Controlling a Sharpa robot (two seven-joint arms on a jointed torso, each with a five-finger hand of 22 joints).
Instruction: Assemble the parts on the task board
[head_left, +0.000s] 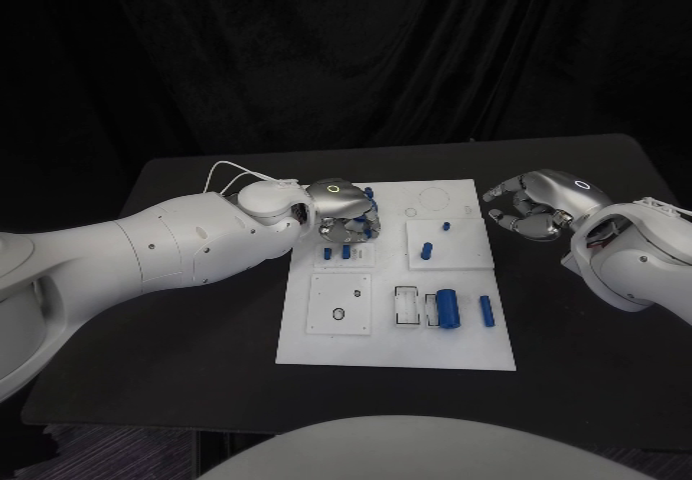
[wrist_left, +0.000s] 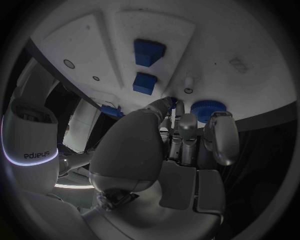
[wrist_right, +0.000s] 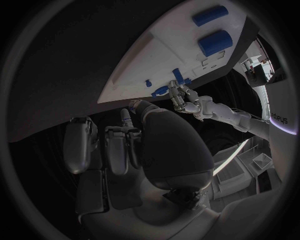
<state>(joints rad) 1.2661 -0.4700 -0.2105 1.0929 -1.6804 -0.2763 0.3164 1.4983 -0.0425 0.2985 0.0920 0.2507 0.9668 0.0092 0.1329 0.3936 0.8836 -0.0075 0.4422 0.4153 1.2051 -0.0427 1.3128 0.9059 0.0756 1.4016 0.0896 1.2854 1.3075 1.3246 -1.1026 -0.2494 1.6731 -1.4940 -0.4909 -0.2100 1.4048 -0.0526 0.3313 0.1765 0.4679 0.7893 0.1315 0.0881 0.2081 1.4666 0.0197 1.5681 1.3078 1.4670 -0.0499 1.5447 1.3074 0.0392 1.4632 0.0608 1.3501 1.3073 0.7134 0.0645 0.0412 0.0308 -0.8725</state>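
L hand (head_left: 343, 212) sits low over task board (head_left: 397, 275) far-left corner, fingers (wrist_left: 222, 137) curled by a blue part (wrist_left: 203, 111); can't tell if gripped. R hand (head_left: 531, 208) off-board over desk (head_left: 606, 330), fingers apart, holding nothing. Risk: poor pinch, part slips.

Matt white task board (head_left: 325, 335) on a matt black table (head_left: 173, 330); glossy blue plastic parts (head_left: 447, 309).

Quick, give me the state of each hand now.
Left hand: over the task board, fingers at a blue part; grip cannot be told.
Right hand: fingers curled, holding nothing.
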